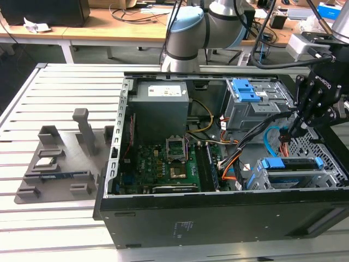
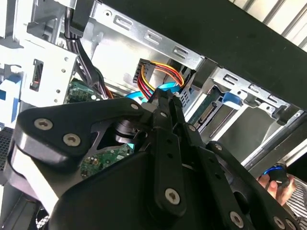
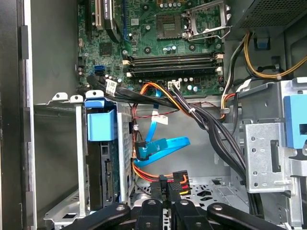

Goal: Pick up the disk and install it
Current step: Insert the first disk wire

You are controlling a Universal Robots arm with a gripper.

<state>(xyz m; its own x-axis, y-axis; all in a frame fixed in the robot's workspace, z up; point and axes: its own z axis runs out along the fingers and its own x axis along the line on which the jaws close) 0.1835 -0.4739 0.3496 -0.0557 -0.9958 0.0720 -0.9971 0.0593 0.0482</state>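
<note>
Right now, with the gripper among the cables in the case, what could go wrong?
The gripper is right at the black connector with coloured wires; it may snag or pull them. The loose blue cable lies beside the disk in its cage; it could be pinched. A person's hand is close to the case; it might be hit.

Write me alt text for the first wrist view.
The gripper holds a black connector with red, yellow and orange wires inside an open computer case. Beside it, the disk sits in its metal cage; the green motherboard lies beyond.
</note>
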